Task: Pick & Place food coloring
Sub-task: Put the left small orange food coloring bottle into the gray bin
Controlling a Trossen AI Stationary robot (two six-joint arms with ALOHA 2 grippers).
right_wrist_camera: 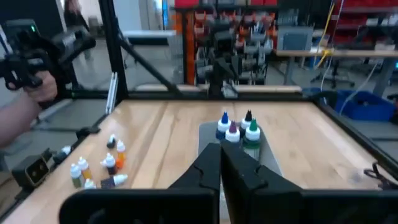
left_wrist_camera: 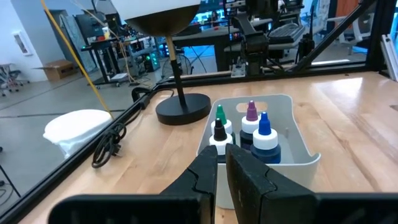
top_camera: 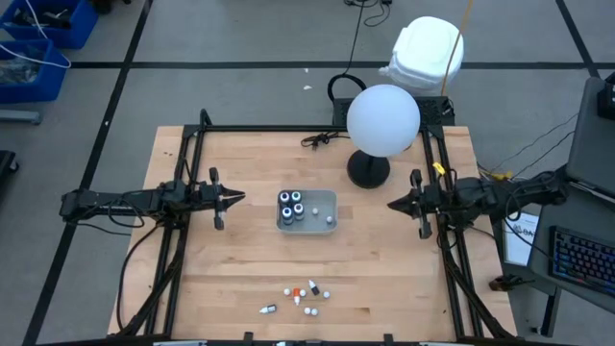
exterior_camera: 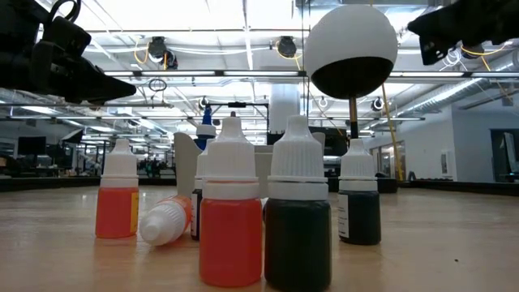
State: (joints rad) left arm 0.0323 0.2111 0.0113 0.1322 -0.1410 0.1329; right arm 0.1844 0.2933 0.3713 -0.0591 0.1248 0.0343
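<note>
Food coloring bottles were scattered near the table's front edge; four more stood in the tray at its centre.

Red and dark fills were shown best by the low view; coloured tips in the tray best by the wrist views. The left gripper was held slightly open and the right gripper closed, both empty, towards the left and right edges.

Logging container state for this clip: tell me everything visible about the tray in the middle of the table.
The tray is a pale, translucent-looking rectangular bin with rounded corners and low walls, sitting flat at the table's centre between the two arms. Four bottles with green, purple, blue and dark tips stand upright, clustered at one end; the other end holds two small pale items. No gripper touches it.
</note>
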